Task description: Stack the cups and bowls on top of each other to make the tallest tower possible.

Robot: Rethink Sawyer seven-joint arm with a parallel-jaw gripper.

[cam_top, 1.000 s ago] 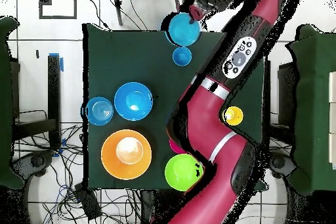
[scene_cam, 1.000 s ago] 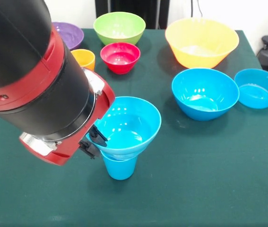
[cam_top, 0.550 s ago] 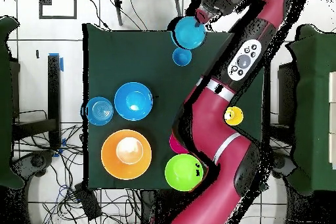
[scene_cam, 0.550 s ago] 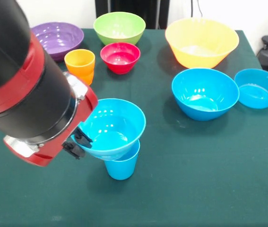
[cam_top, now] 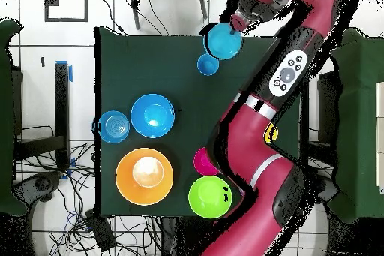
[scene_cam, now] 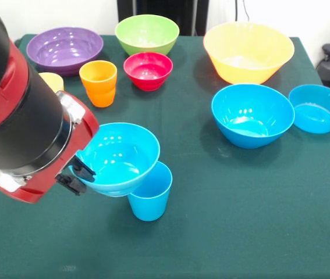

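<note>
Your gripper (scene_cam: 76, 174) is clamped on the near rim of the small blue bowl (scene_cam: 118, 157), and over the last second it has carried that bowl sideways near the blue cup (scene_cam: 150, 197): a second ago the bowl was already held up beside the cup, now it hangs tilted, only overlapping the cup's rim on one side. You should read this as the tower being re-aimed, not built; the cup stands alone and upright on the table (scene_cam: 258, 221). The overhead view agrees, with the bowl beside the cup near the table edge. Well apart from the cup lie the mid blue bowl (scene_cam: 252, 114), the little blue bowl (scene_cam: 318, 107) and the yellow-orange bowl (scene_cam: 248, 51). Behind your arm stand the orange cup (scene_cam: 98, 82), red bowl (scene_cam: 148, 70), green bowl (scene_cam: 146, 34), purple bowl (scene_cam: 65, 49) and, half hidden, the yellow cup (scene_cam: 52, 81). The bulky arm crowds those, so swing clear of the orange cup.
</note>
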